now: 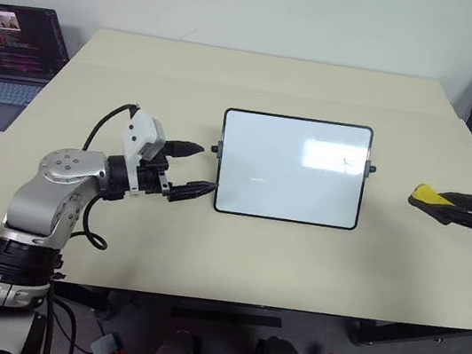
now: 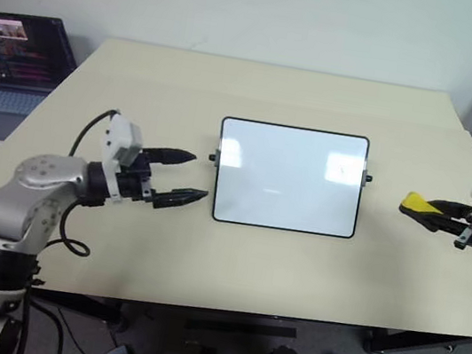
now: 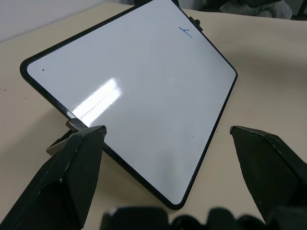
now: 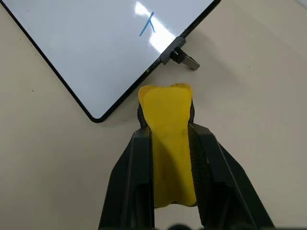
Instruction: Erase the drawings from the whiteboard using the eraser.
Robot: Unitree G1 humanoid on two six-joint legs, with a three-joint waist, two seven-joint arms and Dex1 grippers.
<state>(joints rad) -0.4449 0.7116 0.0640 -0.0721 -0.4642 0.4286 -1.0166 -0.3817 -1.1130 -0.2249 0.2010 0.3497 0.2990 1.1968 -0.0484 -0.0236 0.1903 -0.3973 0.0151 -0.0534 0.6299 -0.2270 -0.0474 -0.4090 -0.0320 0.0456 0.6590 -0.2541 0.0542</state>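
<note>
whiteboard [image 1: 291, 169] mid-table [image 1: 232, 257] | laptop [image 1: 12, 61] far left | eraser [image 1: 429, 195] right

1. The whiteboard [image 1: 292, 169] lies mid-frame on the bench [image 1: 234, 248].
2. Left gripper [image 1: 193, 170], fingers spread, at its left edge.
3. Right gripper [image 1: 424, 198] at frame right pinches the eraser [image 1: 430, 193].
4. A laptop [image 1: 9, 60] upper left.
</note>
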